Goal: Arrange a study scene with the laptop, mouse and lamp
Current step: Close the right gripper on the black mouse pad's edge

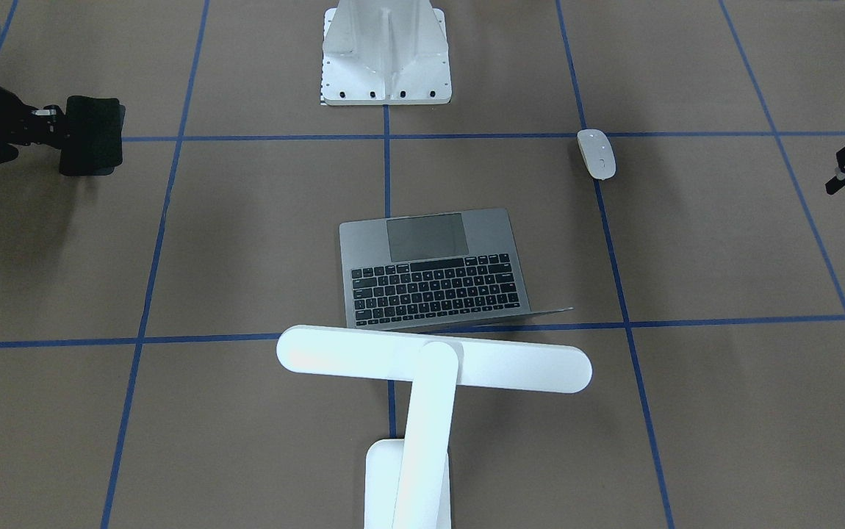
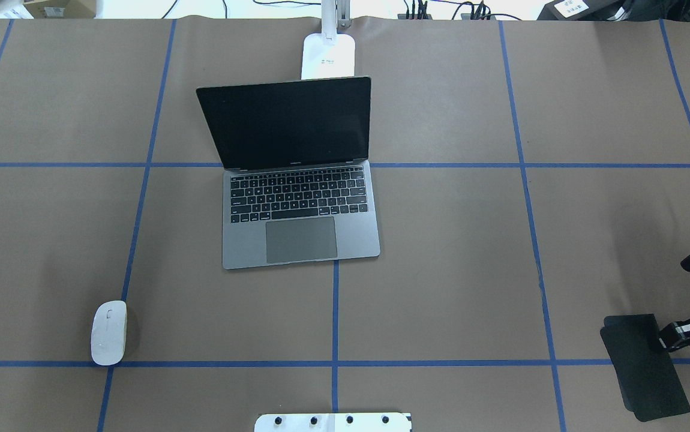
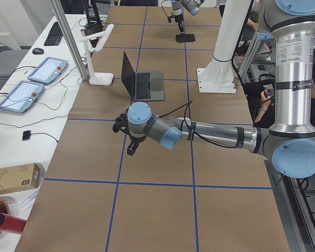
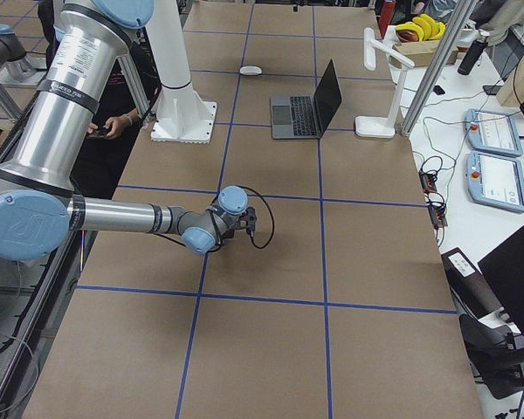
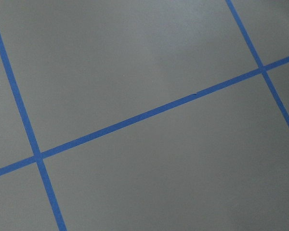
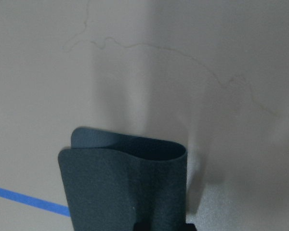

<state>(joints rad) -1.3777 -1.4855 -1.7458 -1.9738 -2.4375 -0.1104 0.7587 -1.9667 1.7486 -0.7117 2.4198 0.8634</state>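
**A:** What has the right gripper [image 2: 658, 343] got?

**B:** It is closing on one edge of the black mat [image 2: 645, 372], far out to the right of the laptop [image 2: 300, 222] and nearer the robot. The mat rests folded over on the desk [image 2: 441, 270] and curls in the wrist view. I judge it is meant as a pad for the mouse [image 2: 108, 333].

**A:** And the left gripper [image 3: 128, 142]?

**B:** It hangs over bare desk well to the laptop's left. Its fingers are spread.

**A:** Where are the task's things?

**B:** The laptop sits open, with its screen on the side away from the robot. The lamp [image 1: 430, 360] stands just behind it with its bar head above the lid's top edge, probably so it lights the keys. The mouse lies well to the laptop's left, nearer the robot.

**A:** Is anything in the way?

**B:** The only other thing is the white bracket [image 2: 333, 422], on the robot's side of the laptop. It sits aside from the line between the mat and the laptop.
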